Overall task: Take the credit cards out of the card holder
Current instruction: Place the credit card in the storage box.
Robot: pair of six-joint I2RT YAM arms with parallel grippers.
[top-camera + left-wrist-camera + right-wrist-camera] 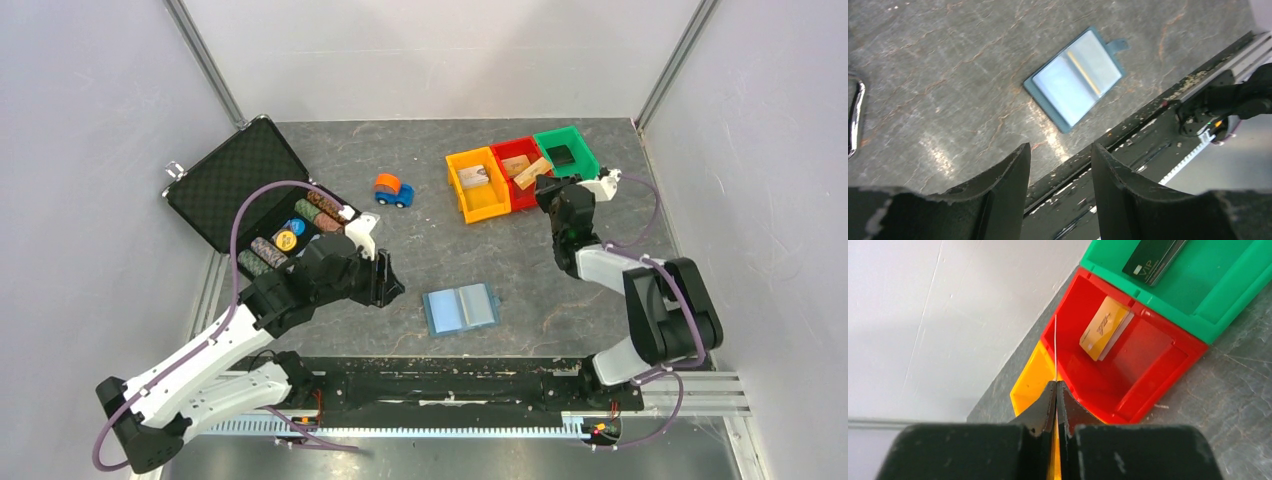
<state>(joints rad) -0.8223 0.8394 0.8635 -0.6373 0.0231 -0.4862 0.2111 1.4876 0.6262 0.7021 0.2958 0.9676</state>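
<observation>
Right gripper (pixel 1056 386) pinching thin card (pixel 1055 347), gold card (pixel 1100 329) in red bin (pixel 1153 357)

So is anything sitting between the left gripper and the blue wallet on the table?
Nothing visible. The left gripper, open, hangs just left of the open wallet, with only bare table between them. The toy car and the bins, where the right gripper holds a card, lie farther back.

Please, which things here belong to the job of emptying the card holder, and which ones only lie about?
Job: card holder; card held by right gripper; gold card in red bin; dark card in green bin.
Lying about: toy car; black case; poker chips.
</observation>
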